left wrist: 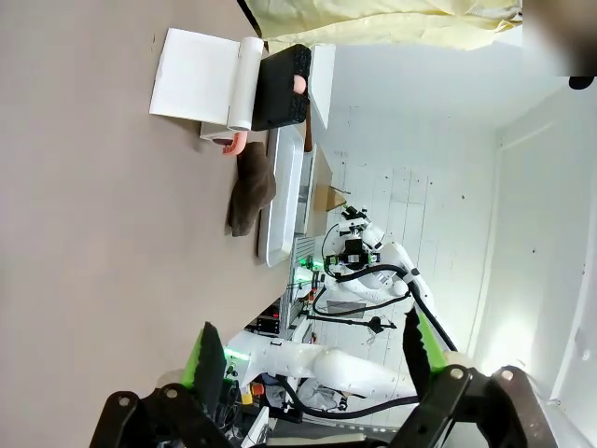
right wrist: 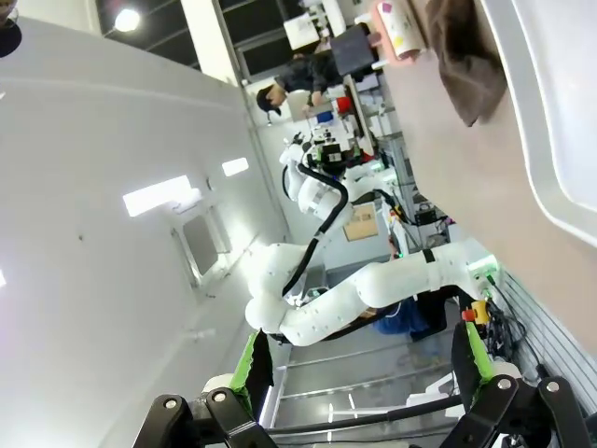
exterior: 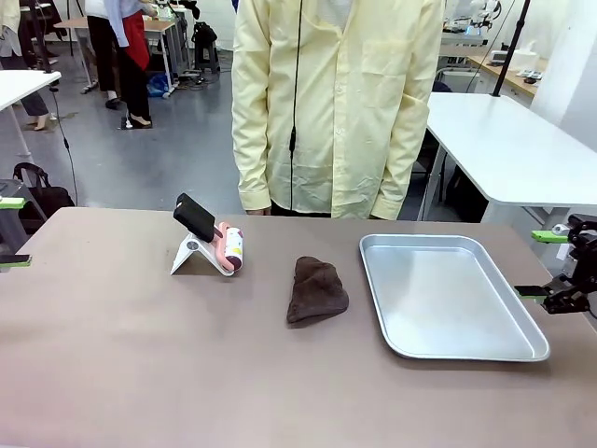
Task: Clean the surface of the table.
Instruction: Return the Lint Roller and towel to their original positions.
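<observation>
- Table (exterior: 140,355): taupe top spans front view; person stands at far edge.
- Left gripper (exterior: 11,231) at table's left edge, fingers (left wrist: 207,359) spread wide, holding nothing, off the surface.
- Right gripper (exterior: 546,264) at right edge beside metal tray (exterior: 522,350), wide open, empty.
- Brown cloth (exterior: 316,289) mid-table; lint roller (exterior: 224,245) near far edge.

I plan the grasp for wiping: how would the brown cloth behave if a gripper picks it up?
The brown cloth lies crumpled with soft folds, so it probably droops when lifted. It looks light and would likely slide or bunch on the smooth table rather than roll.
</observation>
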You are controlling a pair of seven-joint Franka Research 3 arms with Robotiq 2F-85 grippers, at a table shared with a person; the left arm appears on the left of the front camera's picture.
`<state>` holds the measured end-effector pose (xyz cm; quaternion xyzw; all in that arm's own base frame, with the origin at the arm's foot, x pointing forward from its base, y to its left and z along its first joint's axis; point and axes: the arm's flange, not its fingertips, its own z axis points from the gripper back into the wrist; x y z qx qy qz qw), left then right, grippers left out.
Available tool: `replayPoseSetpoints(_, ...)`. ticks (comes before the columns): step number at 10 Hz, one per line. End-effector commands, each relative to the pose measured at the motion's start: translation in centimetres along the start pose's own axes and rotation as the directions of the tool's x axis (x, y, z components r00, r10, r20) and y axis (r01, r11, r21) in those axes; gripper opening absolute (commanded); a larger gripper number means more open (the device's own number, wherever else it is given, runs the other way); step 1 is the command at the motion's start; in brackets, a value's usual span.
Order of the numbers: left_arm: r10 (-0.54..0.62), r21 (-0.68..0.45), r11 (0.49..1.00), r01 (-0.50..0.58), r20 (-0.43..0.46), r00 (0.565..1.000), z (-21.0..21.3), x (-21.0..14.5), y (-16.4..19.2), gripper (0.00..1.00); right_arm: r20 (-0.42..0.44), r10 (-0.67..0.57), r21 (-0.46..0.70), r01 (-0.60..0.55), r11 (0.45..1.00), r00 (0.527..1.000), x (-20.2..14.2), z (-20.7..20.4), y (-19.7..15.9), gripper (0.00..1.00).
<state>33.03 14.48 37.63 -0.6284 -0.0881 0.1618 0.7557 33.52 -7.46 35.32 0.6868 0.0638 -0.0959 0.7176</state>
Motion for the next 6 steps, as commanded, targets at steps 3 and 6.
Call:
replayPoseSetpoints(3,-0.008,-0.004,1.0,0.008,0.003,1.0,0.0,-0.09,-0.24,1.0,-0.007,-0.011,-0.01,0.011,1.0,1.0,-0.02,-0.02,0.66,1.0)
replayPoseSetpoints(6,-0.008,-0.004,1.0,0.008,0.003,1.0,0.0,-0.09,-0.24,1.0,-0.007,-0.011,-0.01,0.011,1.0,1.0,-0.02,-0.02,0.66,1.0)
